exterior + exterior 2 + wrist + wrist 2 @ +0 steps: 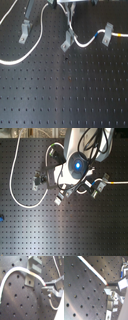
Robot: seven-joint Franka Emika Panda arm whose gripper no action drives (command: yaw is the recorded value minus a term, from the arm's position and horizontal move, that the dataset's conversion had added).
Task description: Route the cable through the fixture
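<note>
A white cable [30,47] loops over the black perforated board [65,95] from the first exterior view's left. It runs up behind the middle metal fixture [67,40], then on through the right fixture [106,34], running past its yellow and blue marks out of view. A third fixture [25,32] stands at the left, apart from the cable. My gripper [47,289] looks shut on the cable [15,272] just past a fixture [30,280]. In the second wrist view the cable [91,268] runs into the gripper [110,287]. In the second exterior view the arm [76,164] hides the gripper.
In the second exterior view the cable [14,188] loops wide at the left, with fixtures at the left [37,179], the middle [60,197] and the right [97,188]. Dark arm cables [95,143] hang over the upper board. A small blue object [1,218] lies at the left edge.
</note>
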